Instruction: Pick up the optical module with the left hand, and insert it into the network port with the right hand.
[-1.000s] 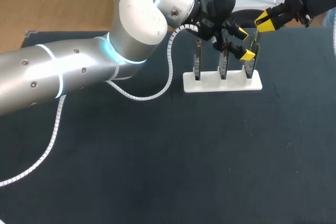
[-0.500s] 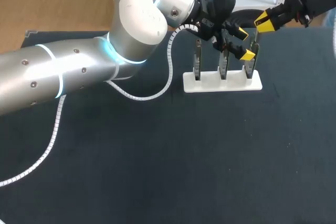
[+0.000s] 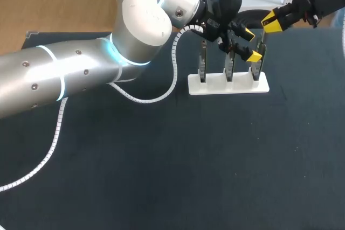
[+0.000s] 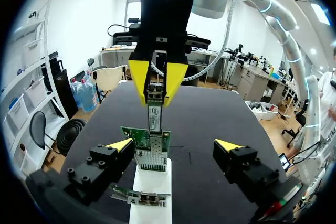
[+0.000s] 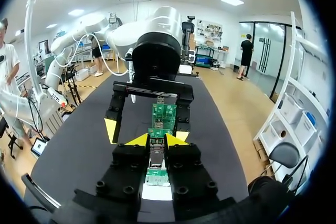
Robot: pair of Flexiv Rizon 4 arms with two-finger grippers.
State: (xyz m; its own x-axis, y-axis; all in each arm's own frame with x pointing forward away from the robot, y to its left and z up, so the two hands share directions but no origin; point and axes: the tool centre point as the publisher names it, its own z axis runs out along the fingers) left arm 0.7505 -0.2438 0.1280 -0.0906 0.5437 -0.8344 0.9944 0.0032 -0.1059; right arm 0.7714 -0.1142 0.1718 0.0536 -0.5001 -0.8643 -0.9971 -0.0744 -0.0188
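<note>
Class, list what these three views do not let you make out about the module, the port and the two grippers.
Left wrist view: how deep the optical module sits in the network port; the module itself covers the opening.
Right wrist view: most of the module, covered by the right gripper.
Head view: module and port, too small to pick out between the left gripper and the right one.

Robotics and electronics test laboratory. Evidence: a silver-white jointed robot arm with a lit blue ring and a white spiral-wrapped cable extends over a dark matte tabletop. A white slotted plastic stand holds three green printed circuit boards upright.
</note>
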